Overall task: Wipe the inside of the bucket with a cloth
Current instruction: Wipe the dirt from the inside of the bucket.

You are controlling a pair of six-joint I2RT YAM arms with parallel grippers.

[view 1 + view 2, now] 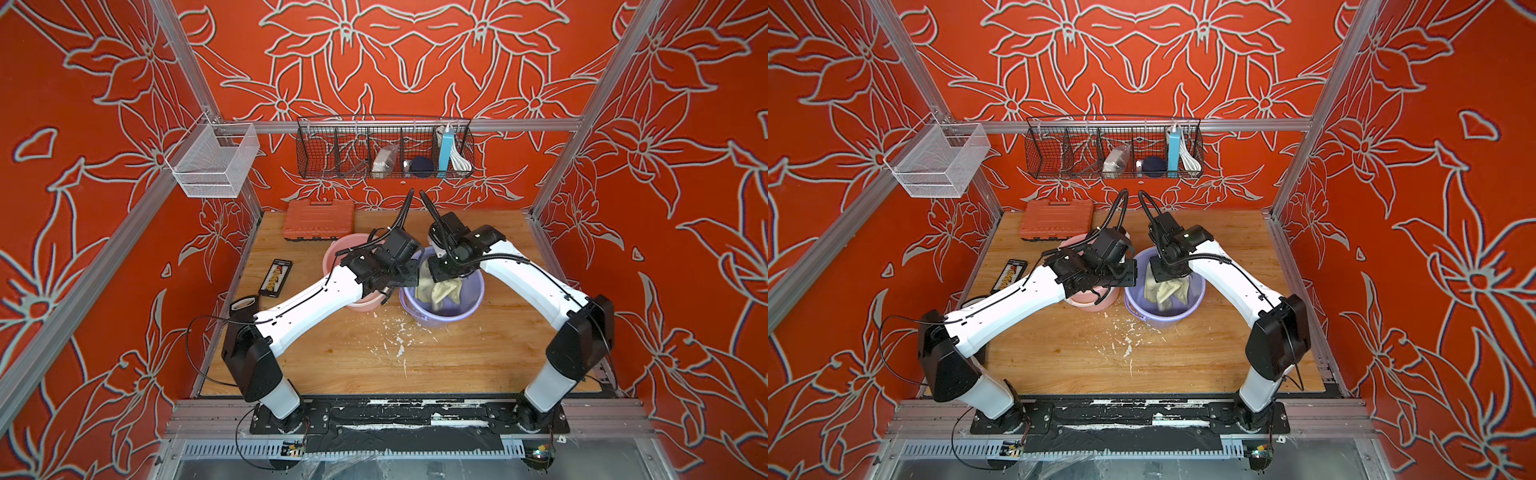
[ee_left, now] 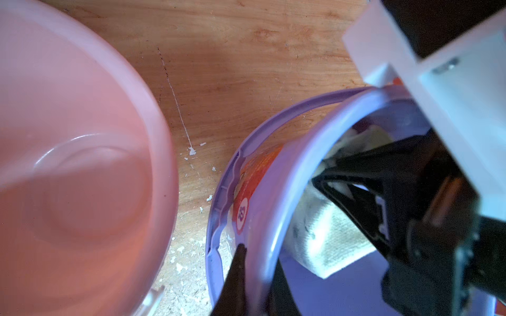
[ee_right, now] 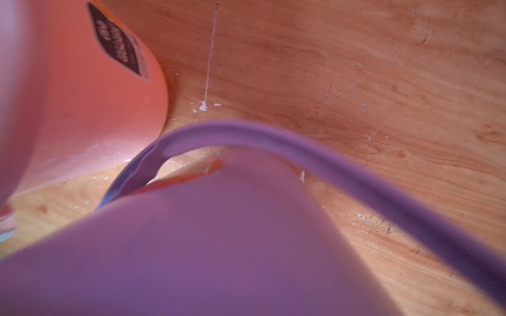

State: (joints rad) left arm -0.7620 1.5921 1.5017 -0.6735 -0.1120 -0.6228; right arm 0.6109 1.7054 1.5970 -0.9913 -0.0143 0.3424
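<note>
Now the left gripper (image 2: pixel 260 262) is clamped on the rim of the bucket (image 1: pixel 446 318), on the side toward the pink bucket (image 1: pixel 332 254). Inside the bucket, the right gripper (image 2: pixel 328 183) pinches the cloth (image 1: pixel 441 291), which is bunched up there. Probably the rim grip can slip if the wipe pushes hard, and the bucket then tips; a bunched cloth may also wipe only little.

The wooden table (image 1: pixel 478 353) bears a pink bucket (image 1: pixel 360 306) just beside a purple bucket (image 1: pixel 441 321). An orange tool case (image 1: pixel 318 219), a bit holder (image 1: pixel 275 277) and white flecks (image 1: pixel 395 337) lie there too.
</note>
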